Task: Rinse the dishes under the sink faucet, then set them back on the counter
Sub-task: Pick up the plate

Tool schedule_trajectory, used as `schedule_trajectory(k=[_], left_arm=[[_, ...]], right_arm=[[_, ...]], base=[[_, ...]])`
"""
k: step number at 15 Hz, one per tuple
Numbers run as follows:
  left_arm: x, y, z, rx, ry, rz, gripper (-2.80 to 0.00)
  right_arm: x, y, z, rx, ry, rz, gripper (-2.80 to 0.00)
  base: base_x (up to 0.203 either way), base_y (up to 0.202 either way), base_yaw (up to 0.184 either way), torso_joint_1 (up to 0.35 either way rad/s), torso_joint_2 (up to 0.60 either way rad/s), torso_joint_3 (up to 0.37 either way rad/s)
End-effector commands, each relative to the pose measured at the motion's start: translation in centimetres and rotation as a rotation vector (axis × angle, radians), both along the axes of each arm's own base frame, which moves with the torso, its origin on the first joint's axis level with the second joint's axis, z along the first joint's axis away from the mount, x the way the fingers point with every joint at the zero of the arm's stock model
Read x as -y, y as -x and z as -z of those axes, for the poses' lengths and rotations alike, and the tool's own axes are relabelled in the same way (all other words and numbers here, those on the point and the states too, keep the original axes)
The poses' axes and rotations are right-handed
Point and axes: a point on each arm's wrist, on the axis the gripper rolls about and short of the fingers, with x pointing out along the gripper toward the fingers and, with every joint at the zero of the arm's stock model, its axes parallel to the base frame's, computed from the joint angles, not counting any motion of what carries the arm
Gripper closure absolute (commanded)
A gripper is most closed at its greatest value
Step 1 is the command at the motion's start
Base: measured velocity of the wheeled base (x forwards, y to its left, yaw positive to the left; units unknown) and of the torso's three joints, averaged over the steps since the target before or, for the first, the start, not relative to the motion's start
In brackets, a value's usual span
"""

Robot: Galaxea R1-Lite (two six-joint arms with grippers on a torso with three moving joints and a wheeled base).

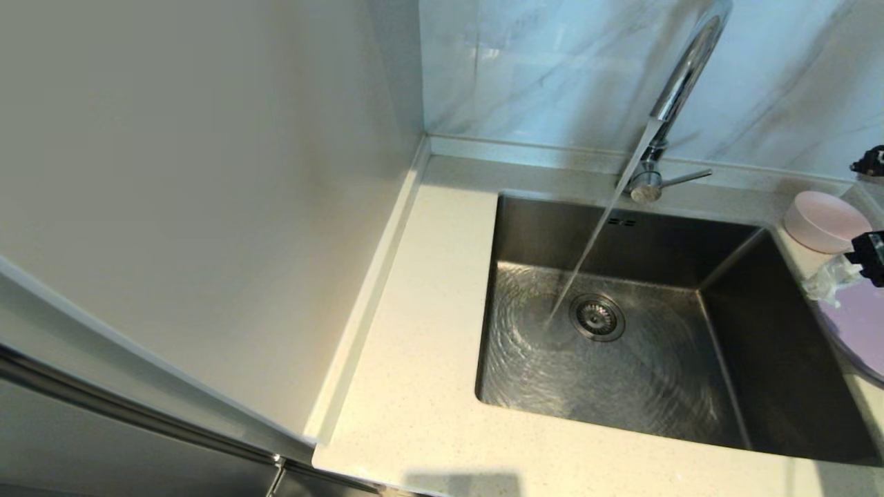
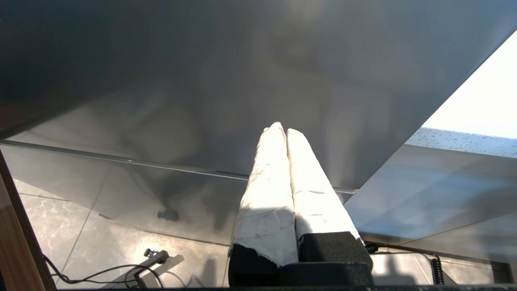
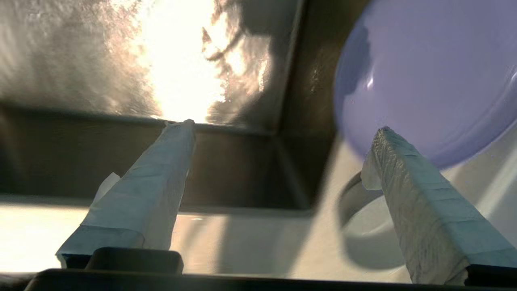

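The right gripper had its jaws wide, holding nothing. The lavender plate lay just beyond one fingertip, beside the sink. Farther back, the pink bowl stood on the counter. The left gripper was closed, parked apart.

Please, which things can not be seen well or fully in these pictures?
- Lavender plate: head view, cut off by the right edge.
- Right gripper: head view shows only a dark part at the right edge.
- Greyish-white dish: right wrist view, partly behind a finger and the plate.
- Faucet: head view, top cut off.
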Motion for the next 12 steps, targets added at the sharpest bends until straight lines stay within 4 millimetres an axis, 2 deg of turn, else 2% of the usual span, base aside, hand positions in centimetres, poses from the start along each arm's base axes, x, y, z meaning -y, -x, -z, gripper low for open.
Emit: schedule_trajectory(k=[1,3,5,9,12], left_arm=[[0.0,0.0,0.0,0.0,0.0,0.0,0.0],[0.0,0.0,0.0,0.0,0.0,0.001,0.0],[0.0,0.0,0.0,0.0,0.0,-0.001,0.0],[0.0,0.0,0.0,0.0,0.0,-0.001,0.0],[0.0,0.0,0.0,0.0,0.0,-0.001,0.0]], right_arm=[[-0.9,-0.7,0.5,0.03,-0.09,0.204,-2.8],[-0.2,-2.7,2.1,0.069,-0.043,0.296,-2.8],[0.9,-3.8,4.3,0.079,0.01,0.349,-2.8],[3.4,-4.2,8.4,0.083,0.105,0.33,-2.8],[4.2,-4.7,9.6,0.068,0.125,0.325,-2.8]], base=[[0.0,0.0,0.0,0.0,0.0,0.0],[0.0,0.0,0.0,0.0,0.0,0.0],[0.0,0.0,0.0,0.0,0.0,0.0],[0.0,0.0,0.0,0.0,0.0,0.0],[0.0,0.0,0.0,0.0,0.0,0.0]])
